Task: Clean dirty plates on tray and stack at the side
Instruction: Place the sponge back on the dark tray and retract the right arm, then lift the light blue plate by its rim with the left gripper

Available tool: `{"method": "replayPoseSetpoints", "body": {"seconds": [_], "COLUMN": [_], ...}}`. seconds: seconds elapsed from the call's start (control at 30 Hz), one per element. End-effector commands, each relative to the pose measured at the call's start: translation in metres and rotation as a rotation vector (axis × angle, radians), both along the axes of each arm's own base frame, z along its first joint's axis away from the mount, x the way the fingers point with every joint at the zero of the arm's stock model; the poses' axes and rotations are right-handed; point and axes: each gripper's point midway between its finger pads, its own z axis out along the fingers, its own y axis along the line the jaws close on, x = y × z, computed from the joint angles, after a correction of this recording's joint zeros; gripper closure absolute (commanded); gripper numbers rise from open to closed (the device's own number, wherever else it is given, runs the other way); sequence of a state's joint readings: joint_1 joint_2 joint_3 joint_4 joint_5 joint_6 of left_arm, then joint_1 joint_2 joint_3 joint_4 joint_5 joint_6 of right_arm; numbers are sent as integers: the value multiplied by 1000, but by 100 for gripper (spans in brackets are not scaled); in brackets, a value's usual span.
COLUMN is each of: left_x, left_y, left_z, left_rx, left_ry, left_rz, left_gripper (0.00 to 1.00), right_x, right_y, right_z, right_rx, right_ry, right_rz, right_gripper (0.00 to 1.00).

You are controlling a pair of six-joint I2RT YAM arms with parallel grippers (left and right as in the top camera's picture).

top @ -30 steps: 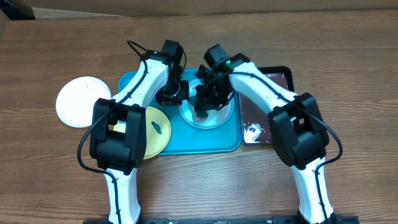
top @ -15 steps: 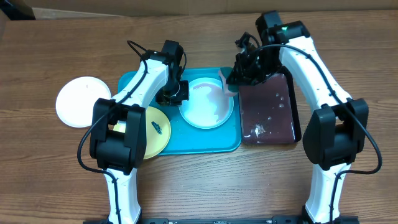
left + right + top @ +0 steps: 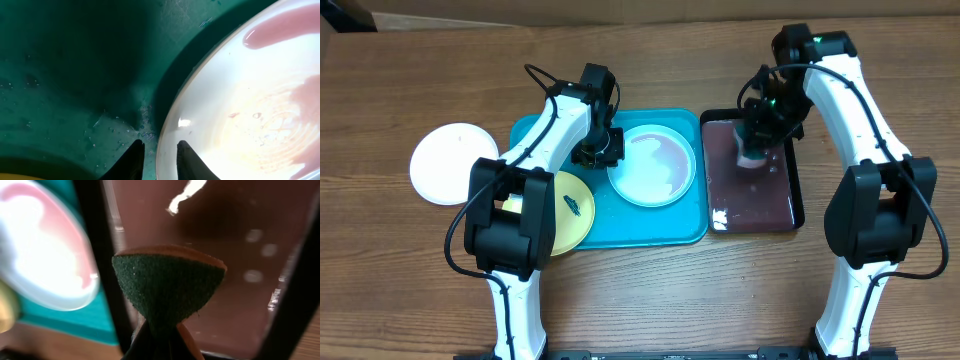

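Pale blue plate [image 3: 652, 166]: light, stiff, wet, likely slippery; left pincer [image 3: 160, 146] stands slightly open astride its rim, the best hold.

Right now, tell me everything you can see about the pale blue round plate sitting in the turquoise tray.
The pale blue round plastic plate lies flat, face up, in the right half of the large turquoise plastic tray. It looks glossy and wet, with a thin pinkish-brown film smeared across its middle and pooled toward its far rim. The left tool straddles its left rim; it is not pinching. Nothing else touches the plate.
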State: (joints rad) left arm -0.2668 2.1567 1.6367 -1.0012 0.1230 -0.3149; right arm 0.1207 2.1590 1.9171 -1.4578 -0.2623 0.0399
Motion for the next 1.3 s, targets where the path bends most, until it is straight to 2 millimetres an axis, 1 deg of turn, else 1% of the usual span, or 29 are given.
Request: {"method": "replayPoseSetpoints", "body": {"seconds": [0.0, 0.1, 0.17, 0.23, 0.27, 0.3, 0.33, 0.37, 0.43, 0.5, 0.6, 0.63, 0.67, 0.73, 0.77, 0.83, 0.87, 1.0, 1.1, 1.13, 1.17, 1.2, 1.27], "left_x": [-1, -1, -1, -1, -1, -1, -1, 0, 0, 0, -1, -3, -4, -7, -9, -10, -10, -8, -7, -7, -6, -6, -3], "left_y": [0, -1, -1, -1, -1, -1, -1, -1, -1, -1, -1, 0, 0, 1, 1, 2, 2, 1, 1, 1, 1, 2, 3], "left_z": [-7, -7, -7, -7, -7, -7, -7, -7, -7, -7, -8, -10, -11, -15, -19, -23, -25, -25, -25, -25, -24, -22, -14], "left_rx": [4, 3, 3, 3, 3, 3, 3, 3, 2, 3, 4, 5, 6, 7, 8, 8, 7, 5, 3, 3, 2, 3, 5], "left_ry": [14, 11, 10, 11, 11, 10, 10, 9, 9, 10, 13, 19, 22, 26, 30, 29, 27, 18, 12, 12, 12, 14, 15], "left_rz": [-1, -2, -2, -2, -2, -2, -2, -1, 1, 1, 2, 5, 5, 6, 6, 6, 6, 13, 13, 13, 13, 15, 18], "left_gripper": [75, 72, 71, 71, 70, 70, 70, 69, 67, 67, 66, 66, 66, 65, 63, 63, 64, 74, 83, 87, 94, 96, 96], "right_x": [-6, -8, -8, -9, -9, -8, -6, -5, 2, 9, 21, 30, 34, 38, 41, 42, 41, 38, 35, 35, 36, 36, 39], "right_y": [-14, -17, -20, -21, -21, -21, -21, -21, -22, -26, -39, -53, -60, -76, -93, -113, -130, -160, -175, -178, -184, -186, -189], "right_z": [-10, -27, -35, -41, -42, -42, -42, -42, -36, -29, -15, -8, -6, -6, -6, -6, -6, -6, -6, -6, -6, -5, -5], "right_rx": [-98, -116, -129, -138, -138, -137, -136, -136, -136, -143, -170, -192, -198, -208, -213, -216, -219, -225, -228, -226, -227, -227, -228], "right_ry": [-7, -6, -9, -11, -12, -16, -22, -27, -52, -73, -112, -137, -145, -155, -159, -160, -156, -150, -145, -146, -152, -156, -169], "right_rz": [26, 24, 25, 26, 27, 26, 26, 25, 21, 10, -15, -66, -89, -138, -181, -226, -266, -335, -369, -377, -390, -396, -402], "right_gripper": [96, 96, 96, 96, 93, 86, 61, 46, 30, 28, 25, 23, 22, 21, 19, 16, 0, 0, 0, 0, 0, 0, 0]}}
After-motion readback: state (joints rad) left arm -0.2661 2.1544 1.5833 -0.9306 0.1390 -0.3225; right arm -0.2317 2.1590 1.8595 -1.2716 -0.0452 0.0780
